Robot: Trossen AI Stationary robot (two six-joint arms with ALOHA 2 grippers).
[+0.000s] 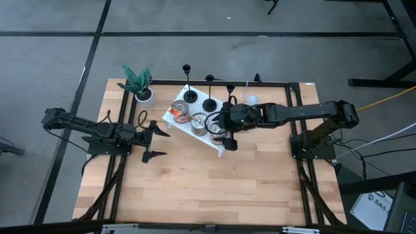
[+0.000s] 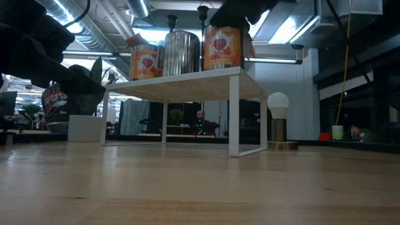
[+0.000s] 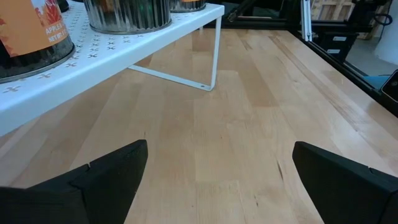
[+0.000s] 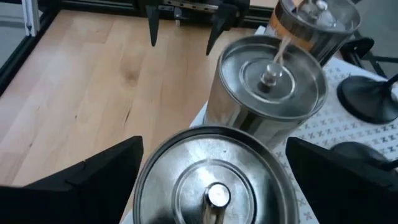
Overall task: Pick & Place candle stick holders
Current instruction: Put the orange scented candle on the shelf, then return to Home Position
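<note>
The right tool point(image 1: 227, 138) hovers wide open and empty over the cans on the white wire shelf point(image 1: 209, 141), so this looks like the approach step; next it must reach a stem. 3 candle stick holders point(image 1: 210, 104) stand on the shelf's far side, beside 3 cans point(image 4: 267, 87). The left tool point(image 1: 155, 143) waits open above the desk point(image 1: 195, 188).

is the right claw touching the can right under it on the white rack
Apart. The right wrist view shows the right claw open, its dark fingers standing clear on either side of the silver can, with wood table visible in the gap.
</note>
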